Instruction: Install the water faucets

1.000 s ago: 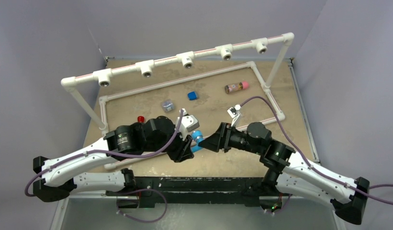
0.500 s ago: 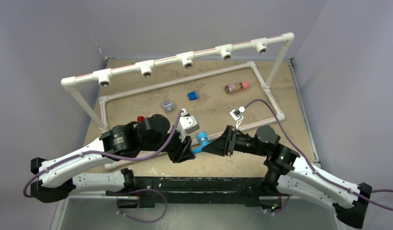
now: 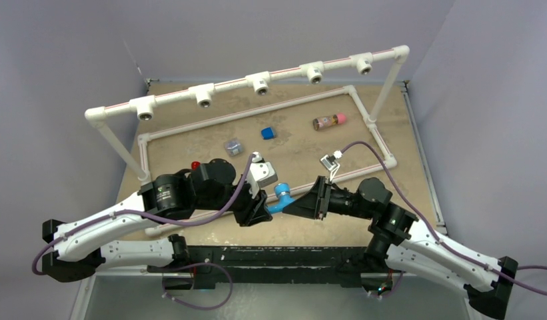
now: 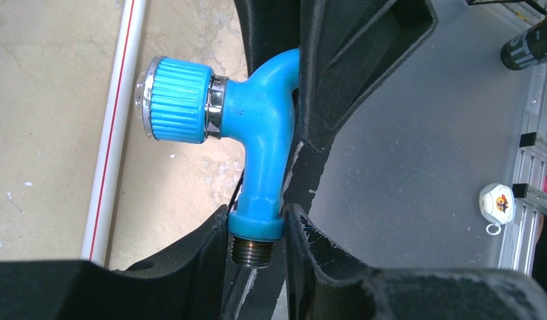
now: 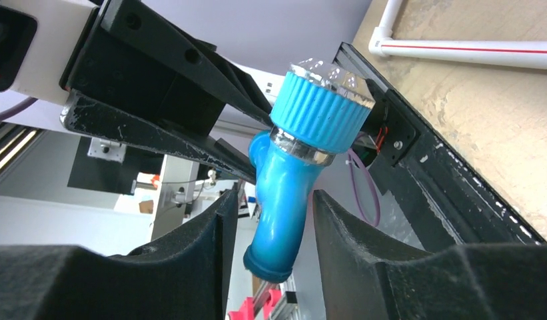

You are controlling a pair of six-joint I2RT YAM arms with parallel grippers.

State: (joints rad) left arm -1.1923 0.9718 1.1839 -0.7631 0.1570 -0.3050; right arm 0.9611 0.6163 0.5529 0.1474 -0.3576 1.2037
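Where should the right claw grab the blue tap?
Best on the smooth curved spout, coming in from its open end with a finger on each side. The ribbed knob is round and could spin, and the left gripper pinches the collar by the metal thread.

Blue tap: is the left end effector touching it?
Touching. The left wrist view shows both fingers of the left end effector pressed against the faucet collar above its threads, with no gap.
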